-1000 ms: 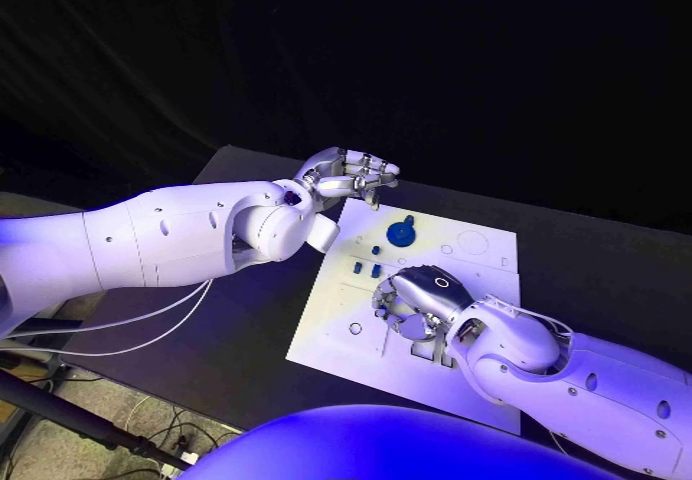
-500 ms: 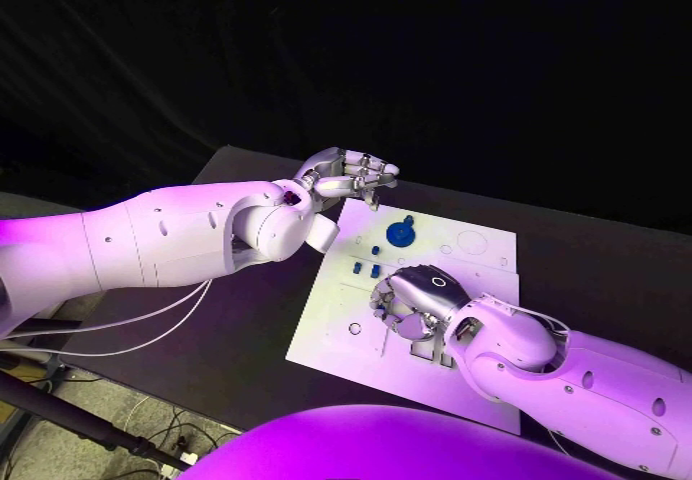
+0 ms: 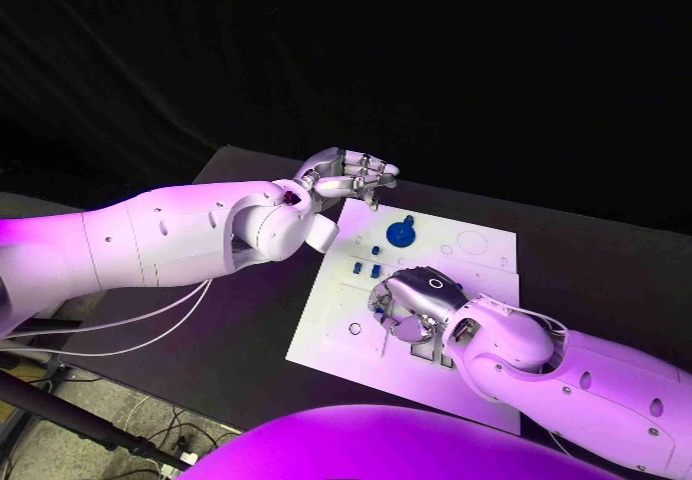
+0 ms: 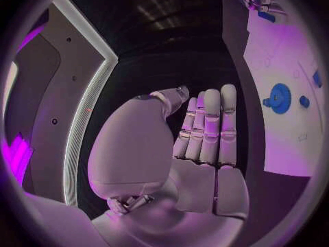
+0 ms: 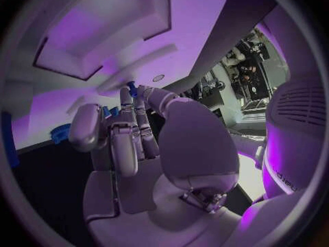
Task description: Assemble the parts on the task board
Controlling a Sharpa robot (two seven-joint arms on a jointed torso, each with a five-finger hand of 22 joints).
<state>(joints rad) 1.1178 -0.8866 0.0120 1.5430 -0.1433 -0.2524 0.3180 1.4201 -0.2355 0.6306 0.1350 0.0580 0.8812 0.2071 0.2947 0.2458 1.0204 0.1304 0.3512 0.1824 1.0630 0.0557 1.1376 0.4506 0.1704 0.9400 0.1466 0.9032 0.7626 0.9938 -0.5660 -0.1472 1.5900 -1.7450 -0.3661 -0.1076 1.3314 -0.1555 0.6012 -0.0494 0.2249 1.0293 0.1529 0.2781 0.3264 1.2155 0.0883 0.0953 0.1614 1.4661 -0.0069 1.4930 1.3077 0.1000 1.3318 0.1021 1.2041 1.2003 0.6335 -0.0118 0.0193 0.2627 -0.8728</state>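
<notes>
The white task board [image 3: 433,300] lies on the black surface [image 3: 606,260]. A round blue part [image 3: 401,234] sits near the board's far edge, with three small blue parts [image 3: 366,269] just toward the robot from it. The right hand [image 3: 414,300] hovers over the board's middle, pinching a small blue peg [image 5: 131,85] at its fingertips. The left hand [image 3: 351,175] hangs above the board's far corner, fingers curled on nothing.

Black tabletop [image 3: 606,265] in front of me; white task board [image 3: 346,345] lies flat on it, mid-table.
</notes>
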